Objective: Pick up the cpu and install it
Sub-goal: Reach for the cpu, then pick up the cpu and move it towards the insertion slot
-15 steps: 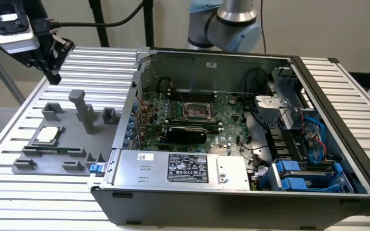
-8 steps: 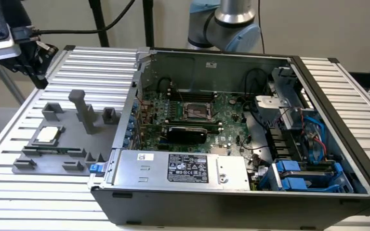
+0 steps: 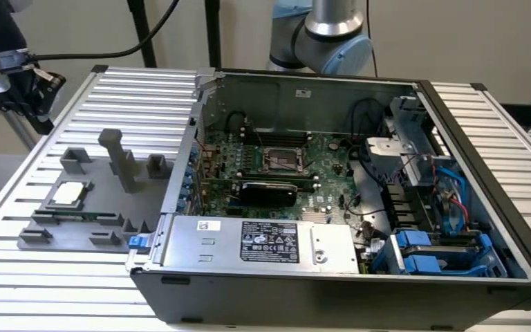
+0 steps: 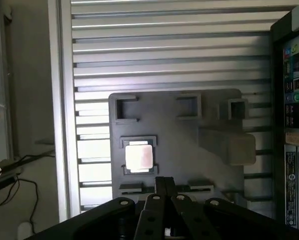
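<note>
The cpu [image 3: 70, 194], a small silvery-beige square, lies flat in a pocket of the grey plastic fixture [image 3: 108, 221] on the slatted table, at the exterior view's left. The wrist view looks down on the cpu [image 4: 138, 156] in the fixture [image 4: 189, 125]. My gripper [image 4: 164, 186] hangs well above it, with its dark fingers pressed together and nothing between them. Inside the open computer case, the black square socket frame [image 3: 284, 160] sits on the green motherboard [image 3: 321, 155].
The open computer case [image 3: 339, 277] takes up the middle and right of the slatted aluminium table [image 3: 146, 83]. A tall grey post [image 3: 118, 155] and smaller blocks rise from the fixture near the cpu. Cables and blue drive bays [image 3: 431, 249] crowd the case's right side.
</note>
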`<state>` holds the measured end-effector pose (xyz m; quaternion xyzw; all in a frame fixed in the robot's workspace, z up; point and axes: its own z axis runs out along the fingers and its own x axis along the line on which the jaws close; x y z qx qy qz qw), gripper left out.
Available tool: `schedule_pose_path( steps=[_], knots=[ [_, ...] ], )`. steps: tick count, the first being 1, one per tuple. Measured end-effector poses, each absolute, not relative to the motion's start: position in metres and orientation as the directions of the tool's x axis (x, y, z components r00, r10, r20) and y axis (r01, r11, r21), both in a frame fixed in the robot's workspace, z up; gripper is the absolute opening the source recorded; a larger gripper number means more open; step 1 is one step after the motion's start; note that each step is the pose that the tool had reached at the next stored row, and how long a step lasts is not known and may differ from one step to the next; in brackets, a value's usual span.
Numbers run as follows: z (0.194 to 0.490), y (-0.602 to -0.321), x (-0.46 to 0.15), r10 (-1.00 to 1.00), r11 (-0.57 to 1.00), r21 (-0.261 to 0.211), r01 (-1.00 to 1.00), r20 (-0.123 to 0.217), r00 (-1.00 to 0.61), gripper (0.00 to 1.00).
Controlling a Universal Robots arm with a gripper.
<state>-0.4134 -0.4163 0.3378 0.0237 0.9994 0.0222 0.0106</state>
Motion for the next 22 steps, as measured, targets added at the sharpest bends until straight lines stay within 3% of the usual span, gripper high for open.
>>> schedule_pose_path(
  steps=[5,10,22],
  knots=[
    [0.3356,-0.4162,-0.4155,0.008,0.999,0.045,0.007,-0.019,-1.0,0.11],
    [0.3347,-0.416,-0.4158,0.003,0.999,0.044,0.004,0.012,-1.0,0.11],
    [0.3347,-0.4161,-0.4157,0.003,0.999,0.044,0.004,0.027,-1.0,0.11]
  ],
)
